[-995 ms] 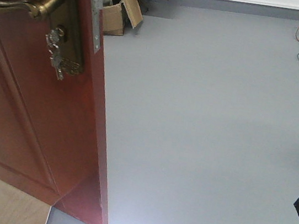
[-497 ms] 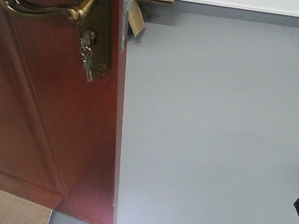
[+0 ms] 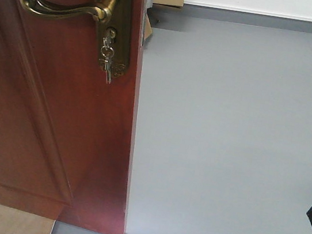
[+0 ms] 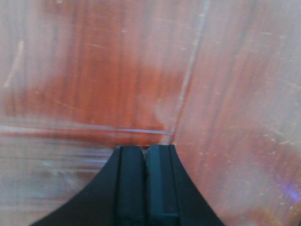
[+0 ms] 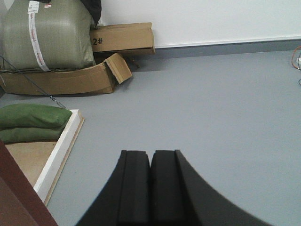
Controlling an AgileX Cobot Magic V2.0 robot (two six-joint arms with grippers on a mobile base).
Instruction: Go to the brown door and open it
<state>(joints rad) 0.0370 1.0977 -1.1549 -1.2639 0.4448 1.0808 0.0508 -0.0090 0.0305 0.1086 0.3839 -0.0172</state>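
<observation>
Left tool (image 4: 146, 188) closed, empty, facing brown door (image 4: 141, 70).

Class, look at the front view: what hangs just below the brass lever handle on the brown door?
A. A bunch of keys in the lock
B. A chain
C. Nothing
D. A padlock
A: on the brown door, a bunch of keys hangs from the lock plate just under the brass lever handle.

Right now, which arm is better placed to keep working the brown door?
Left. The left gripper, shut, faces the brown door close up; the right gripper, also shut, faces bare grey floor, away from it.
</observation>
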